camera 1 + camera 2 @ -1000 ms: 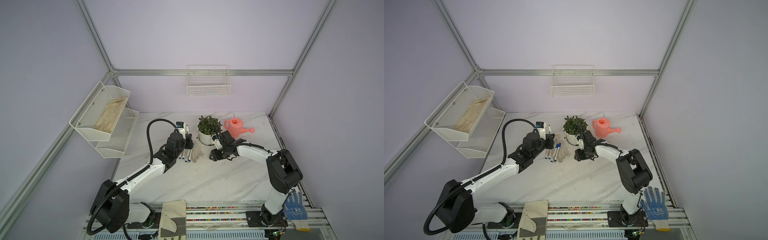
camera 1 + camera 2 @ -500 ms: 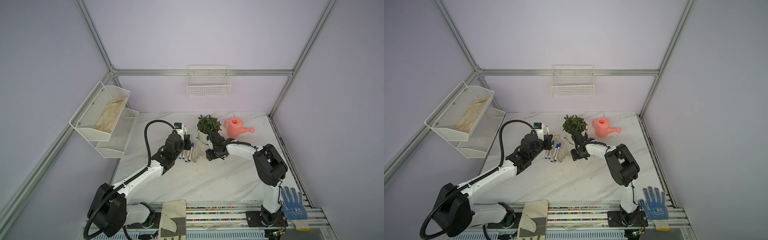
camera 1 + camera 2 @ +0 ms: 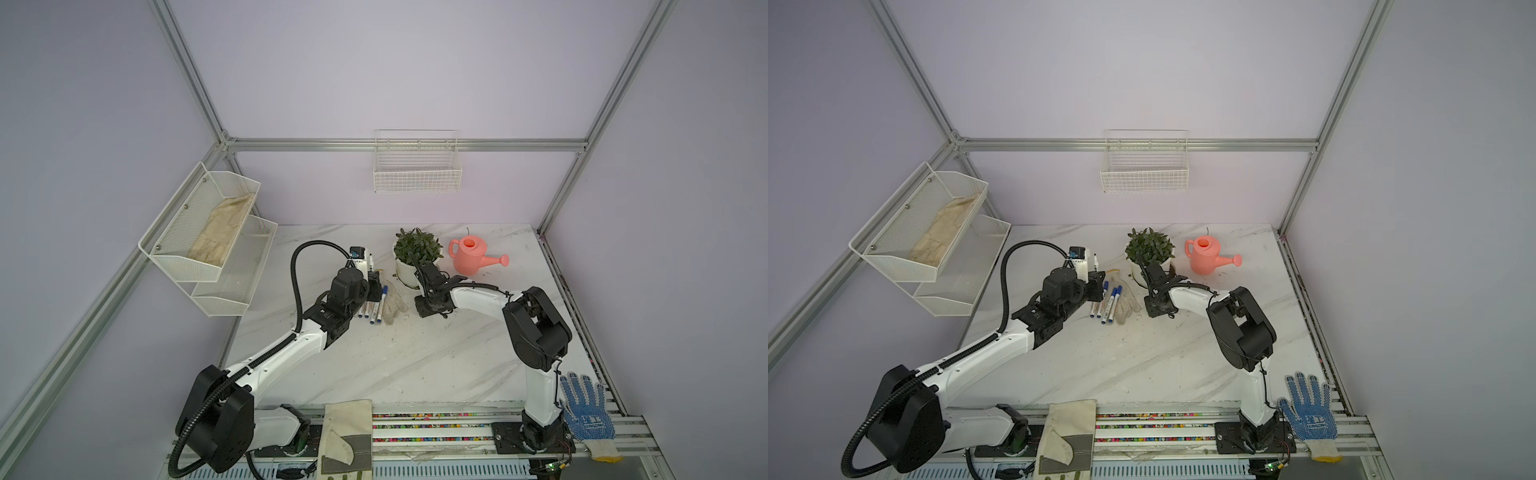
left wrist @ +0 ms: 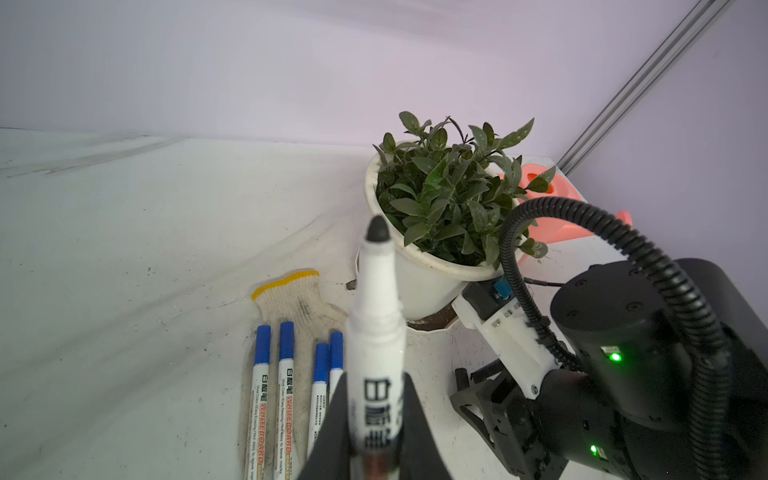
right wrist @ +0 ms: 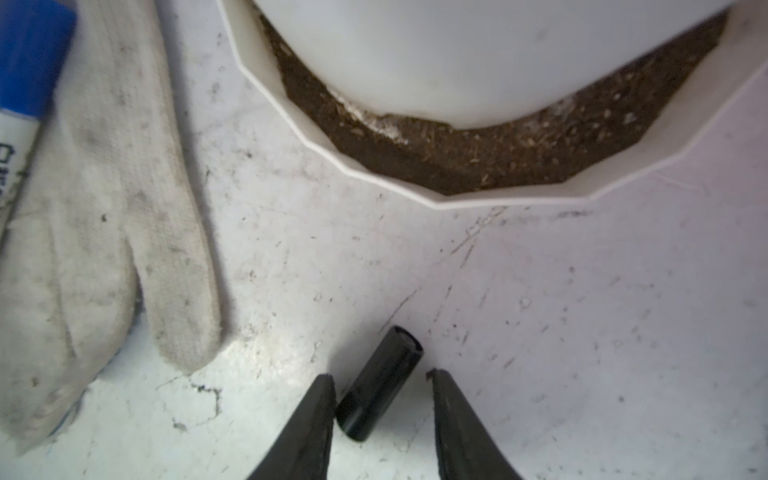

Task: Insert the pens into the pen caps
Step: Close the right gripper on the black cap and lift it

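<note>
Black cap between spread jaws, its pen held ready on the left
The black cap (image 5: 384,368) lies flat on the table (image 5: 582,311), just near of the plant saucer (image 5: 519,199) and right of the glove (image 5: 104,208). The right gripper (image 5: 379,376) straddles it, jaws apart, one close against its back end. Its long axis sits skewed between them, mouth apparently toward the saucer. Light, stiff, smooth and round, it will likely roll, so pinch mid-barrel and leave the mouth free. The left gripper (image 4: 374,376) pinches the black-nibbed pen (image 4: 376,316) by its barrel, upright, nib up
</note>
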You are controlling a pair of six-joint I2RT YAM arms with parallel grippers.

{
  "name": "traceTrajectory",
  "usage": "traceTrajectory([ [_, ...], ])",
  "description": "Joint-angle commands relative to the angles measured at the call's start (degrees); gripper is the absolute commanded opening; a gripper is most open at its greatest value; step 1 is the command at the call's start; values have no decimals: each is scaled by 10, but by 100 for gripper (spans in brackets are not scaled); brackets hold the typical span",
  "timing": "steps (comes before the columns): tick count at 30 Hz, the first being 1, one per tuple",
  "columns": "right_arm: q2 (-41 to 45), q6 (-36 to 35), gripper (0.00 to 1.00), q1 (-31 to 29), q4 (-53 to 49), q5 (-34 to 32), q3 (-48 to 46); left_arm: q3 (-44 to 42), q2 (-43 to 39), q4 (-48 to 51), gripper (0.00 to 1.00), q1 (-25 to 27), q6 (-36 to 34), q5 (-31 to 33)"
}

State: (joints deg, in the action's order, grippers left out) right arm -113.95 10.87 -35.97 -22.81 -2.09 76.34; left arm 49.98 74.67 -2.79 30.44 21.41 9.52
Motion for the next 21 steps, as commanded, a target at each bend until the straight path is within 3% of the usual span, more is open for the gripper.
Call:
traceTrajectory([
  [1,-5,6,37,10,16,9,-11,14,6,-11,0,-3,-12,-16],
  [9,-10,15,22,34,26,36,-12,21,12,-5,0,-3,-13,-34],
  [15,12,9,1,34,34,44,-27,27,16,-4,0,-2,-32,-75],
  [21,140,-2,0,35,93,80,-92,35,29,-6,0,9,-38,-104],
])
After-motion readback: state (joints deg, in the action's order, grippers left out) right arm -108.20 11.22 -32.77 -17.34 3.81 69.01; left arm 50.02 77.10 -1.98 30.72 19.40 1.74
